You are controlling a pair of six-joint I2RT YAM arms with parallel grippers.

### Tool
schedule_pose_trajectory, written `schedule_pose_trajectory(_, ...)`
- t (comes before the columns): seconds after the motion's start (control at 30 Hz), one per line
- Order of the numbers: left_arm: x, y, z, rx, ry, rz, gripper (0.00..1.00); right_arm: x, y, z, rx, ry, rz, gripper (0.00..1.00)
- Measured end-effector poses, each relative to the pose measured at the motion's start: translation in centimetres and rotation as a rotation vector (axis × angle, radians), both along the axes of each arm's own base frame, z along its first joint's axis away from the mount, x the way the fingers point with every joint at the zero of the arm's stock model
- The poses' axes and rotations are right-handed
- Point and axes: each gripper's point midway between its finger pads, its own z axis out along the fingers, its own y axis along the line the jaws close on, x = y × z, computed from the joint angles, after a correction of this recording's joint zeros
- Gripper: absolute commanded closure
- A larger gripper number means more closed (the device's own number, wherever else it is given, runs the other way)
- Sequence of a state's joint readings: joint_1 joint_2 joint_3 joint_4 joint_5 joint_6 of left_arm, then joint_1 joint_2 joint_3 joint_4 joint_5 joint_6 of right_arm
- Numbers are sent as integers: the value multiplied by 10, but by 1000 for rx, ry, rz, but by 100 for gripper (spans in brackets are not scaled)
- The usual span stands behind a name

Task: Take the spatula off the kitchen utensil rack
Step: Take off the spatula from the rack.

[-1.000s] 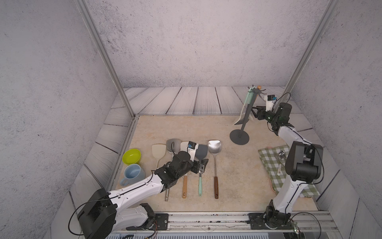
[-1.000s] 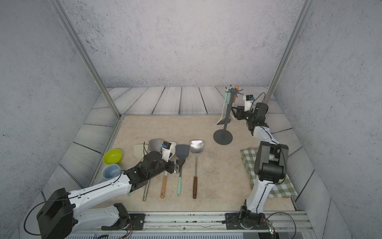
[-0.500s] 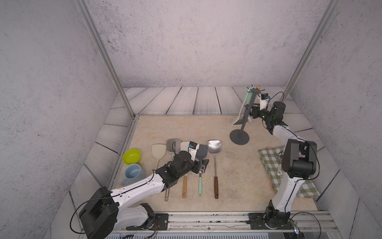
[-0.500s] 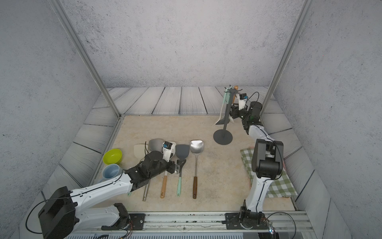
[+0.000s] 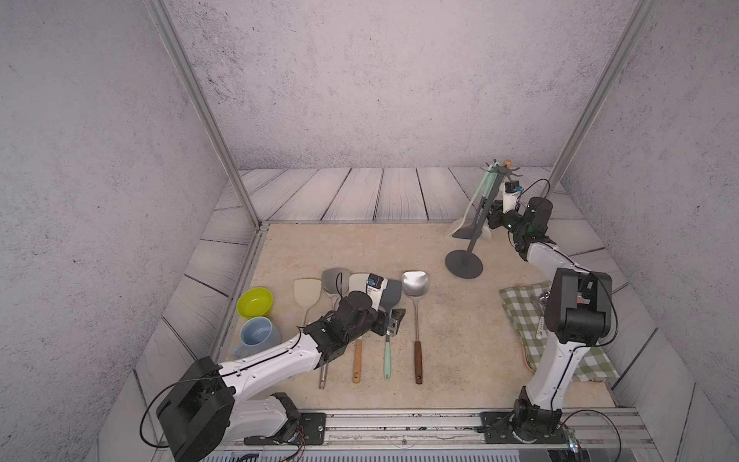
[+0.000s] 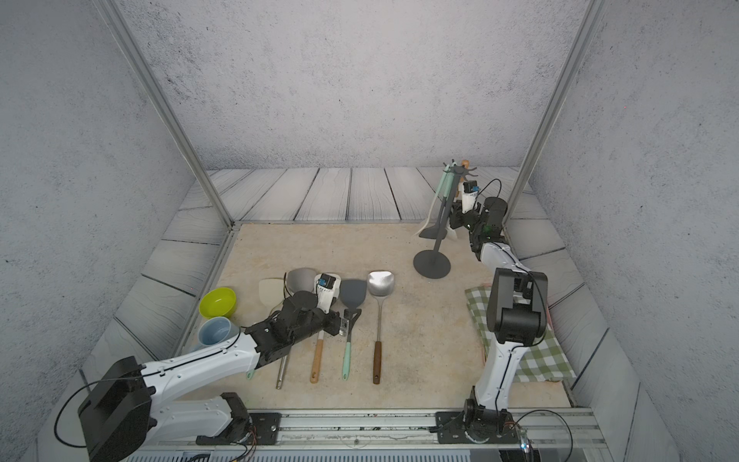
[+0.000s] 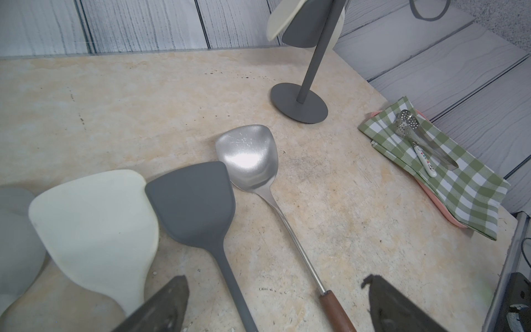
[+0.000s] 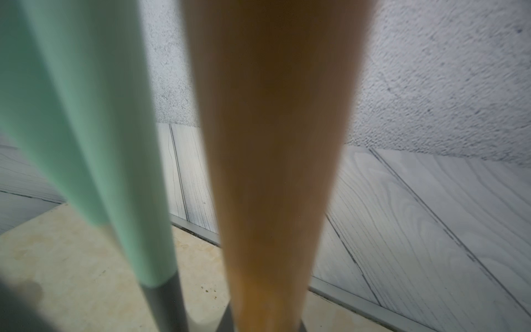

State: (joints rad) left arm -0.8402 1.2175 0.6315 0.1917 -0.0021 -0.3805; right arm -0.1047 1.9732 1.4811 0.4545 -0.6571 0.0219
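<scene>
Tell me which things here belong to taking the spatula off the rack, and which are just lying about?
In the job:
- kitchen utensil rack
- wooden-handled spatula hanging on it
- right claw, up at that handle

Lying about:
- row of spatulas
- green bowl
- blue mug
- checked cloth
- left claw, open over the row

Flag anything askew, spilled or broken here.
Nothing is spilled or broken. The checked cloth lies rumpled and askew at the right edge of the table, with something pink poking out beneath it. Tongs and a white-handled utensil rest on it.
</scene>
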Motion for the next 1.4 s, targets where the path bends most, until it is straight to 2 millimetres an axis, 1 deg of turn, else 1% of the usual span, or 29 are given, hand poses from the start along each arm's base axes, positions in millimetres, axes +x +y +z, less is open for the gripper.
schedule_pose_trajectory(0.27, 0, 0, 0, 0, 1, -1, 1, -2, -1, 3, -9, 1, -25, 100)
schedule_pose_trajectory(0.43, -1, -1, 0, -1, 2, -4, 1, -3, -8, 9, -15, 5, -73, 100)
schedule_pose_trajectory(0.5, -1, -1, 0, -1, 3, -6, 1, -3, -14, 14, -21, 4, -113, 100)
schedule_pose_trajectory(0.6, -1, -1, 0, -1, 3, -6, 1, -2, -29, 17, -37, 16, -211, 100)
schedule_pose_trajectory(0.73, -1, -1, 0, -2, 3, -6, 1, -3, -56, 21, -72, 40, -371, 100)
schedule_pose_trajectory(0.83, -1, -1, 0, -1, 3, -7, 1, -8, -72, 25, -95, 50, -471, 100)
schedule_pose_trajectory(0.9, -1, -1, 0, -2, 2, -6, 1, -15, -81, 25, -106, 62, -525, 100)
schedule_pose_trajectory(1.0, -2, 0, 2, -5, -1, -6, 1, -31, -93, 21, -121, 91, -596, 100)
schedule_pose_trajectory(1.1, -3, 2, 9, -15, -12, -5, 1, -53, -98, 15, -115, 126, -640, 100)
schedule_pose_trajectory(1.23, -4, 5, 25, -44, -44, 1, 1, -87, -96, 9, -79, 171, -655, 100)
schedule_pose_trajectory(1.4, -7, 11, 46, -85, -87, 11, 1, -127, -83, 0, -12, 203, -619, 100)
